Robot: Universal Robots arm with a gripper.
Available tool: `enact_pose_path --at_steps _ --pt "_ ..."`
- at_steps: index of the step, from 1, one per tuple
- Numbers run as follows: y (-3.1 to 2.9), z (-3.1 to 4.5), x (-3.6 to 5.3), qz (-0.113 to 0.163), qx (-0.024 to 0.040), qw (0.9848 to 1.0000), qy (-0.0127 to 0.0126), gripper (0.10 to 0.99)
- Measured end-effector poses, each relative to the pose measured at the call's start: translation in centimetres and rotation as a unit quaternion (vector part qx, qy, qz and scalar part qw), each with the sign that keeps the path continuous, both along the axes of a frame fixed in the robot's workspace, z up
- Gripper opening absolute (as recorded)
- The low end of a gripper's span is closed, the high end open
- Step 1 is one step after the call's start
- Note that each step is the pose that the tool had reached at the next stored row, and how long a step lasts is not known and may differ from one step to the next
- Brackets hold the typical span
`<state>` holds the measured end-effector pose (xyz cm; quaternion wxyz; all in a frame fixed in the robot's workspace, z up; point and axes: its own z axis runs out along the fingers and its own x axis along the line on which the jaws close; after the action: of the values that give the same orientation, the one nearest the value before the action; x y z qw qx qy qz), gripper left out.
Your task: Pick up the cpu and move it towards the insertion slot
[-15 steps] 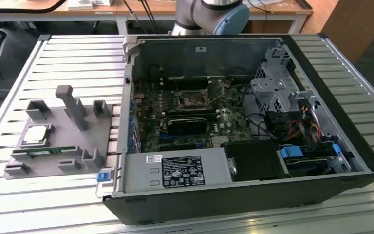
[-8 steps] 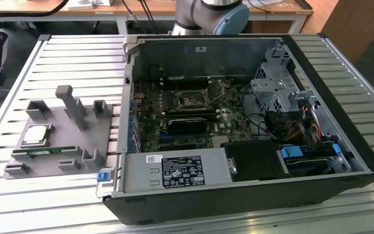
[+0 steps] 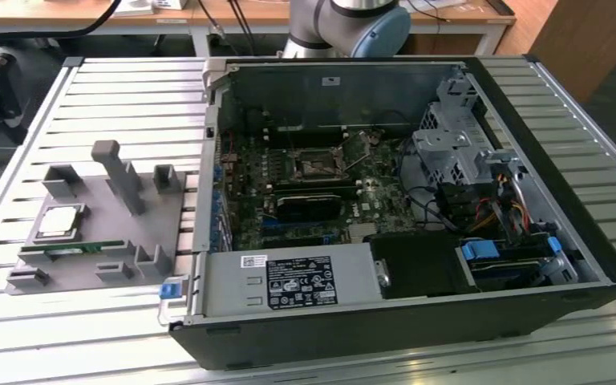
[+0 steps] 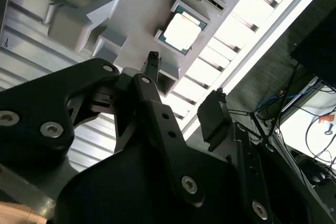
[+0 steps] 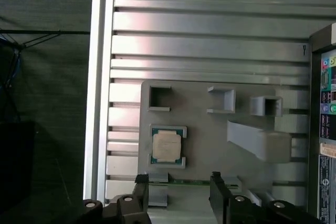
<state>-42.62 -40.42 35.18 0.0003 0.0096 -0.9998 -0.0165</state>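
Hovering near the cpu, the fingers are standing wide and empty — it is lying unlifted in the gray holder on the tabletop, well apart from the insertion slot.

I can read no text from here. In the exterior view, a black label with white print and symbols and a small white sticker sit on the grey power supply housing. A second white sticker is on the computer case's inner wall. Their print is too small for me to make out. In the first wrist view, I find nothing legible on the cpu.
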Motion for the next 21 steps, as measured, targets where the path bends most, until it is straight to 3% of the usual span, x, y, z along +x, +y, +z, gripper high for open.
enact_pose_path --at_steps 3,4,11,12,21 --pt "-0.01 -0.34 -0.01 0.000 0.0000 1.0000 0.0000 0.639" --pt "-0.02 -0.47 -0.01 0.000 0.0000 1.0000 0.0000 0.706" --pt "-0.03 -1.47 -0.01 0.000 -0.0003 1.0000 0.0000 0.714" --pt "-0.04 -1.62 -0.01 0.000 -0.0003 1.0000 0.0000 0.776" --pt "-0.31 -2.91 -0.04 0.000 -0.0003 1.0000 0.0000 0.776"
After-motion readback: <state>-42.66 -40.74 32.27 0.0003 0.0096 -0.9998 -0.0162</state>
